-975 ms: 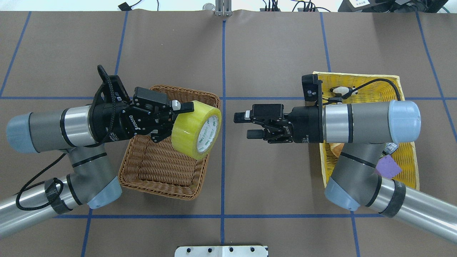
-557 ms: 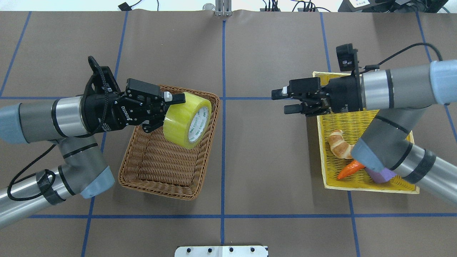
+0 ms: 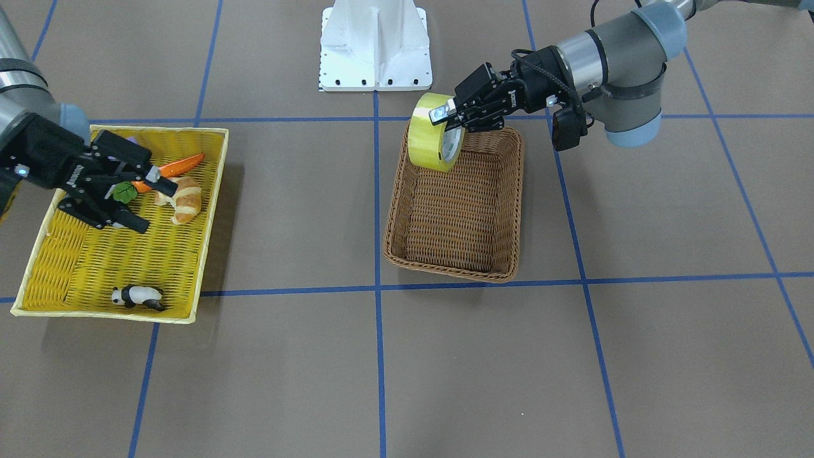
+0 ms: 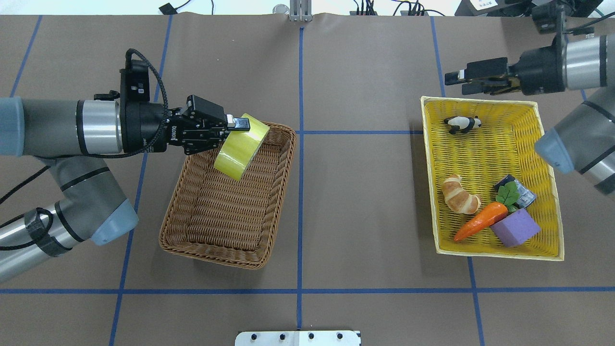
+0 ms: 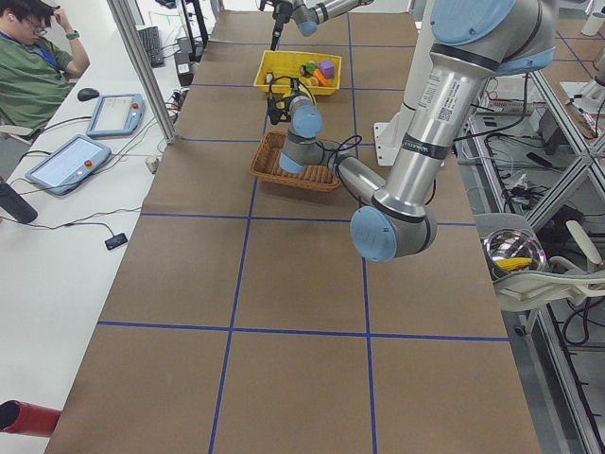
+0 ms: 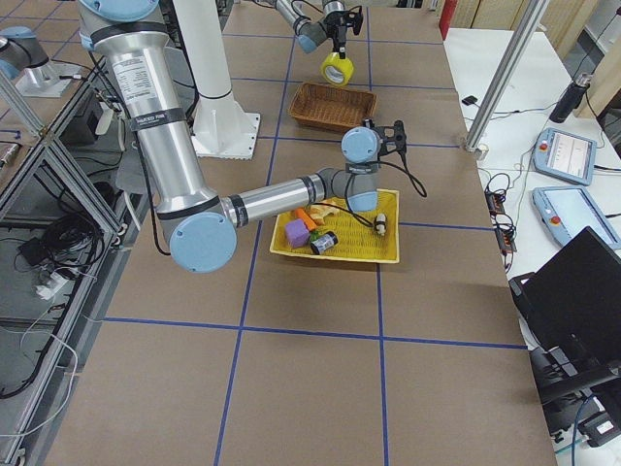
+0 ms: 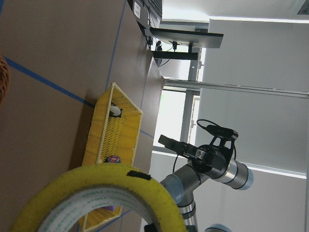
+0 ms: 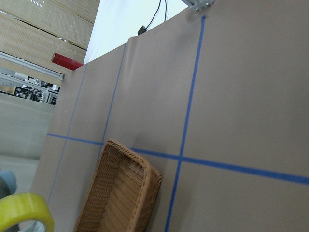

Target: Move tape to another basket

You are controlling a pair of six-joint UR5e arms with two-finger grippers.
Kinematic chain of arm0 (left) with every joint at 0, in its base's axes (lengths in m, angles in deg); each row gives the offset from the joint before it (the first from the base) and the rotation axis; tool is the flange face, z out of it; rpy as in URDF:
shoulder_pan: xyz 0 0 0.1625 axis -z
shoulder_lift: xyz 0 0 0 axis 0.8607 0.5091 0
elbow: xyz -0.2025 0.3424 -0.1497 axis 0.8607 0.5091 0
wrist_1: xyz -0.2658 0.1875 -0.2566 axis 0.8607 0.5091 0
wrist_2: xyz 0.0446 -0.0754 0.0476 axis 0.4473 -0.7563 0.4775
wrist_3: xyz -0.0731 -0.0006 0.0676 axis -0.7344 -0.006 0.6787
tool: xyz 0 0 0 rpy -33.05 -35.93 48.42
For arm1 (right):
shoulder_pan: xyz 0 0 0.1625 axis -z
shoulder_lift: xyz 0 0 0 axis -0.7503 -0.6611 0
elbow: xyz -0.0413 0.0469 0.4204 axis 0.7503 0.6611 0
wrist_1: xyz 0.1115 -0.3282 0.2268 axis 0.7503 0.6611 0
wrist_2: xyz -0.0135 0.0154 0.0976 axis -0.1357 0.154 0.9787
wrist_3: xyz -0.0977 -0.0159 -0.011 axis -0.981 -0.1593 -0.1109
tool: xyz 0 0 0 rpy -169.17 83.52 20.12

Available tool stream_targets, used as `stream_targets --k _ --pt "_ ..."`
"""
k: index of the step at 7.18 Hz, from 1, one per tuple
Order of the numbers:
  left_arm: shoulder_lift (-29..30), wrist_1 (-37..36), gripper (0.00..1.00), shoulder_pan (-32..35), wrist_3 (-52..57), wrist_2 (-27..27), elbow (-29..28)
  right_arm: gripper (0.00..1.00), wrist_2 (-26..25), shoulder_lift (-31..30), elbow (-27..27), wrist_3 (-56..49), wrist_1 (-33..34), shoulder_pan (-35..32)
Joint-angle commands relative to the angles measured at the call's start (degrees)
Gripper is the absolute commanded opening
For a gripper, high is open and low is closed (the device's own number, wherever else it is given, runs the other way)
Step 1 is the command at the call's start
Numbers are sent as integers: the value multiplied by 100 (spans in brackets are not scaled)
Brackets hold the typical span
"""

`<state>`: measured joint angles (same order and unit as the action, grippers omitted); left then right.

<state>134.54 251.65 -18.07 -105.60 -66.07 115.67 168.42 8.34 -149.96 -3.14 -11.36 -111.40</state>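
Exterior front-facing: the left gripper [image 3: 447, 115] is clamped on the tape [image 3: 435, 137]. One finger shows on the outer wrap and the other is hidden. The roll hangs on edge in the air above the basket [image 3: 455, 272]. The right gripper [image 3: 156, 208] stands wide open with nothing in it, by the tray [image 3: 213, 210].

Overhead exterior: the tape shows over the basket's far end, clear of the wicker. The right gripper lies beyond the tray's far rim.

Exterior right: the roll hangs well above the basket, which explains why its place over the basket looks different from view to view.

Left wrist-mounted: the tape's yellow edge fills the bottom of the frame, and the grip itself is out of sight.

The carry looks done and the placing step is in hand. The next move calls for lowering the roll inside the basket's walls and then opening the fingers. Released on edge it may roll, so a low release seems wise.
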Motion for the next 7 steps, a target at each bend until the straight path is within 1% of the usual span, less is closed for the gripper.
stream_targets --k 1,2,4,5,6,7 --pt "-19 -1476 0 261 1019 -333 352 100 280 -18 10 -1719 1328 -663" --pt "-45 -1803 0 306 1431 -316 405 100 377 17 -8 -2519 2092 -883" --pt "-195 -2506 0 306 2135 -272 624 100 317 17 -25 -3970 3158 -1096" --pt "-195 -2997 0 254 2443 -159 747 100 290 34 -78 -4429 3633 -1192" --pt "-169 -3498 0 123 2811 216 792 100 151 43 -209 -4939 4343 -1219" --pt "-177 -3772 0 -113 2980 568 845 100 -329 35 -506 -5718 5133 -1185"
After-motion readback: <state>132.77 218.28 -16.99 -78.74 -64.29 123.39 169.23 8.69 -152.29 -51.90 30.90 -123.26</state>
